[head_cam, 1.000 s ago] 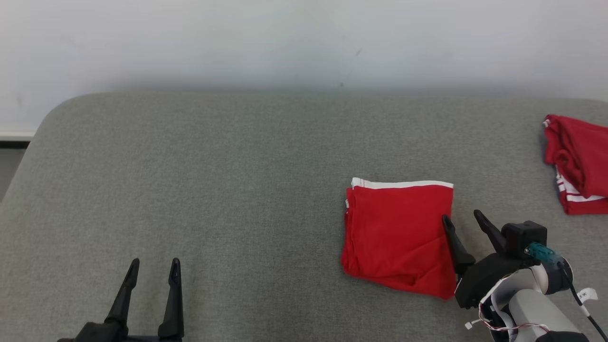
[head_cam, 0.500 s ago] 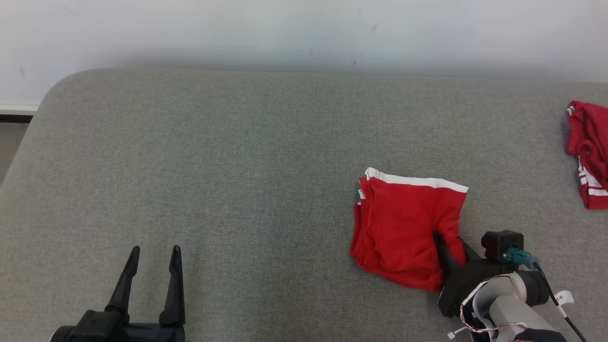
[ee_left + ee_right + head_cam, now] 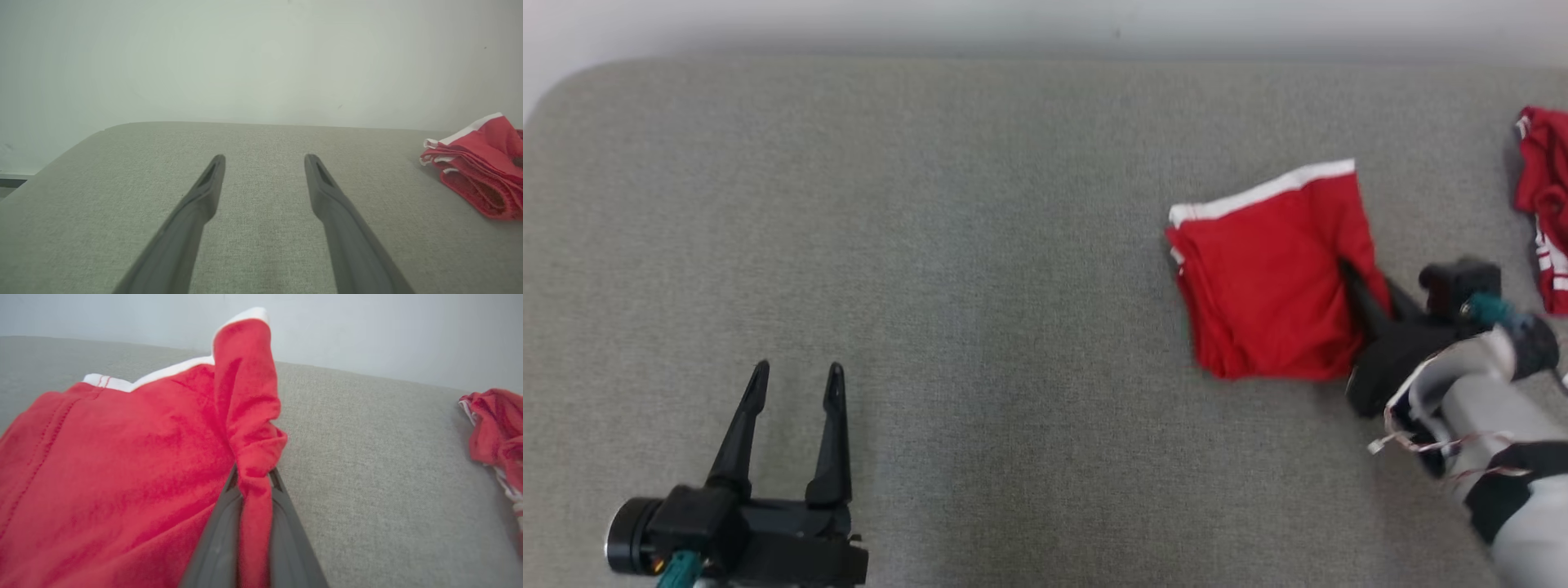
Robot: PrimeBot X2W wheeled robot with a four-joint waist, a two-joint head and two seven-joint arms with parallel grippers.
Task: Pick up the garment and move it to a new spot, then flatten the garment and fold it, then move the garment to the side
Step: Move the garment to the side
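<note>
The garment [image 3: 1262, 278] is a folded red cloth with a white band, lying right of centre on the grey padded table [image 3: 980, 245]. My right gripper [image 3: 1356, 282] is shut on its right edge, and the pinched fold bunches up between the two dark fingers [image 3: 220, 535] in the right wrist view, where the garment [image 3: 122, 473] rises at that edge. In the left wrist view the garment [image 3: 478, 163] shows at the far right as stacked layers. My left gripper [image 3: 796, 380] stands open over bare table at the lower left, far from the cloth, its fingers [image 3: 204, 196] spread with nothing between them.
A second red cloth with white stripes [image 3: 1543, 204] lies crumpled at the table's far right edge, also seen as a red heap [image 3: 494, 428] in the right wrist view. A pale wall runs behind the table. The table's rounded corner is at the upper left.
My right gripper went from open beside the garment to shut on its right edge, lifting and skewing the cloth. The head camera tilted down, shifting the whole picture. The left gripper stayed open.
</note>
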